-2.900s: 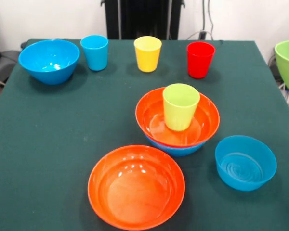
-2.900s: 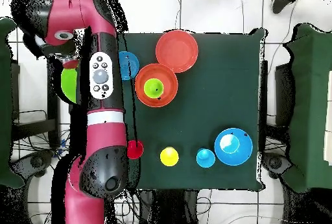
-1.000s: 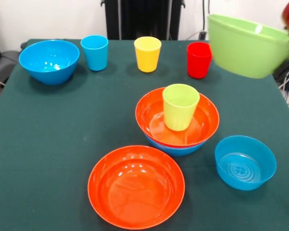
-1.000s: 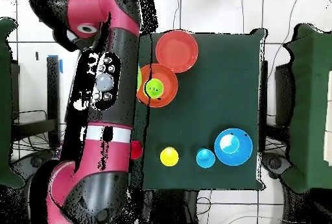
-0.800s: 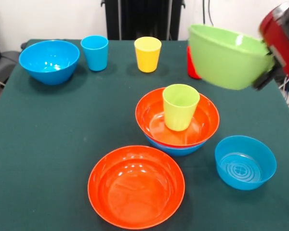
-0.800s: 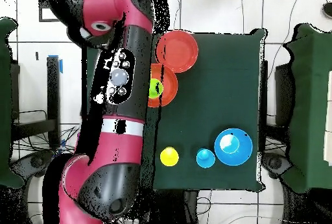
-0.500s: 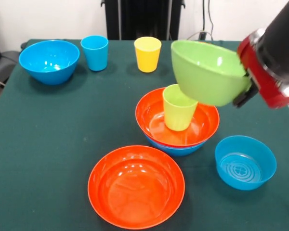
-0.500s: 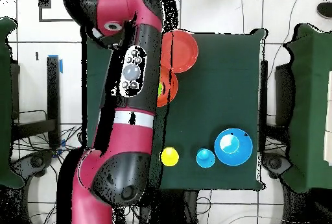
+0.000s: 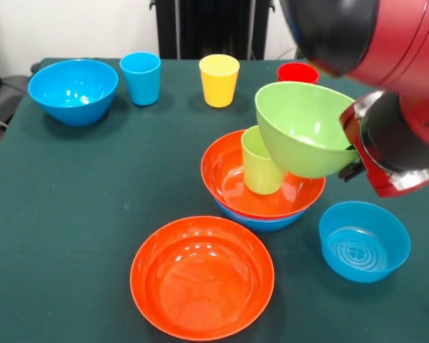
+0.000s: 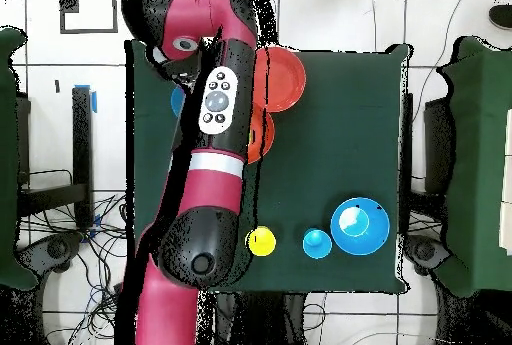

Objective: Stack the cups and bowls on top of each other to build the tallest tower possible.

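We see a table (image 9: 79,207) with dark green cloth. Behind it is a white wall (image 9: 71,28) and a black stand (image 9: 211,28), with cables (image 9: 307,32) on the right. From above, the floor (image 10: 330,21) is white tiles with dark lines.

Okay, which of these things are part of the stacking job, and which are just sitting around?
Part of the job:
green bowl, carried by the arm
green cup in the orange bowl
loose orange bowl
blue bowls
blue cup, yellow cup, red cup

Just sitting around:
table
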`<state>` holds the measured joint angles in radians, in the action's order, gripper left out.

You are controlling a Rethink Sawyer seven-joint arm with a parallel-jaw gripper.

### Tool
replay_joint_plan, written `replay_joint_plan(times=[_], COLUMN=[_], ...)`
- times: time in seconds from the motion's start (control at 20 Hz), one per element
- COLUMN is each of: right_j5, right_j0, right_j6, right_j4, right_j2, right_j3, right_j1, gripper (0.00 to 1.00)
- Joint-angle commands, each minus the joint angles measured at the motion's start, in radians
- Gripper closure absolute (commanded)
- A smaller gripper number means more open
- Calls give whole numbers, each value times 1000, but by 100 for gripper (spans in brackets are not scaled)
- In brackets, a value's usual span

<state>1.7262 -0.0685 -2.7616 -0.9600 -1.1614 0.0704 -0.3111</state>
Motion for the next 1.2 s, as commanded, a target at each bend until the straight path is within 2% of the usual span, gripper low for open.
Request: replay_joint_plan(times=[0.05,0.3,0.5,0.9,1.2], right_j5=[153,173,189,201,210], right_j0=[-66,-97,-103,-105,-104], right_j6=[210,250,266,279,294], right_j4=[-229,-375,-440,-510,-512], right_j2=[-297,-462,-533,-598,-597], right_j3=[-80,-79,-75,-68,-66], right_j1=[-39,-30,-18,-7,5], gripper=[100,100,100,100,100])
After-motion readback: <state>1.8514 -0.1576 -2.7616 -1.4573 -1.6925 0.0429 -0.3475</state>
